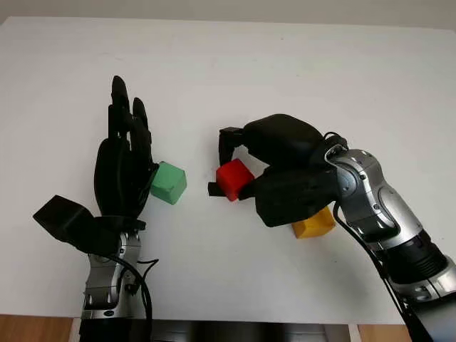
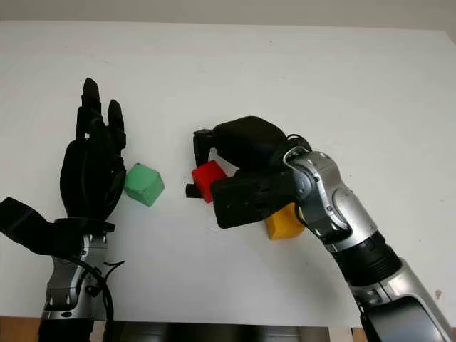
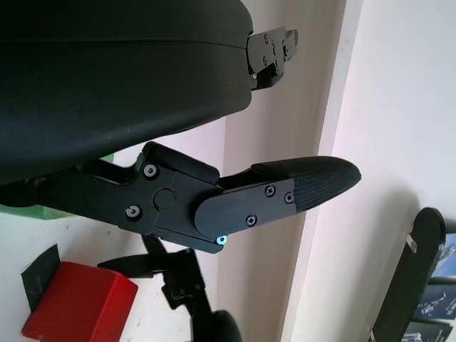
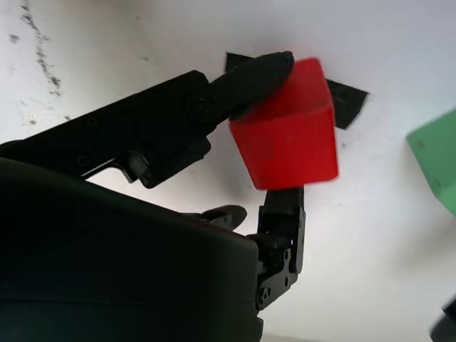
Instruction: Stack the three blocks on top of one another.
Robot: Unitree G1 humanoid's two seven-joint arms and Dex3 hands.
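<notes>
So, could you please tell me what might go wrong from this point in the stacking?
1. The right robot hand pinches the red block with fingertips near its edges, so the block could twist or slip out.
2. The yellow block sits partly hidden under the right robot hand's shell, which might nudge it.
3. The open left robot hand stands right beside the green block and might bump it if it shifts.

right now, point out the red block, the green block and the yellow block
red block [image 1: 234, 178], left eye view, its top face
green block [image 1: 168, 182], left eye view, its top face
yellow block [image 1: 313, 225], left eye view, its visible side below the right arm
</notes>
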